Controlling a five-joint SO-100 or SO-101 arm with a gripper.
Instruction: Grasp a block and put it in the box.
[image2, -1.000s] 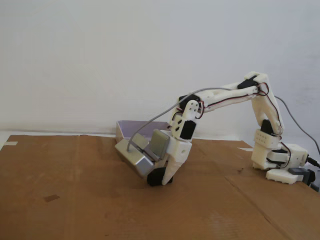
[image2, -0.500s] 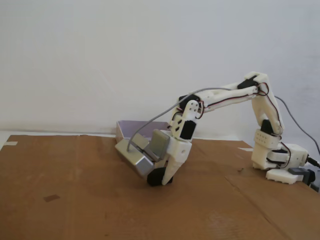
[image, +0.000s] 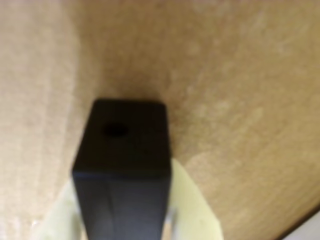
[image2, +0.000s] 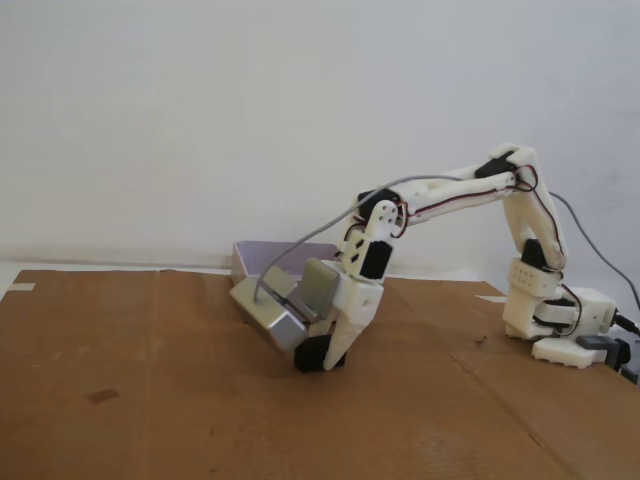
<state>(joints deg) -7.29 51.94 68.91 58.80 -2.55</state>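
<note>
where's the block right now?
In the fixed view the block sits low on the cardboard between the gripper fingers, just in front of the box; the wrist view shows it flanked by pale fingers.

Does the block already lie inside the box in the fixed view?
No, the block sits low on the brown cardboard surface between the fingers, while the box stands behind it near the wall.

We see a brown cardboard sheet (image2: 150, 400) covering the tabletop, with a small dark mark (image2: 101, 396) near its left side. Behind it we see a plain white wall (image2: 200, 120), and a grey cable (image2: 600, 255) trails off at the right edge.
</note>
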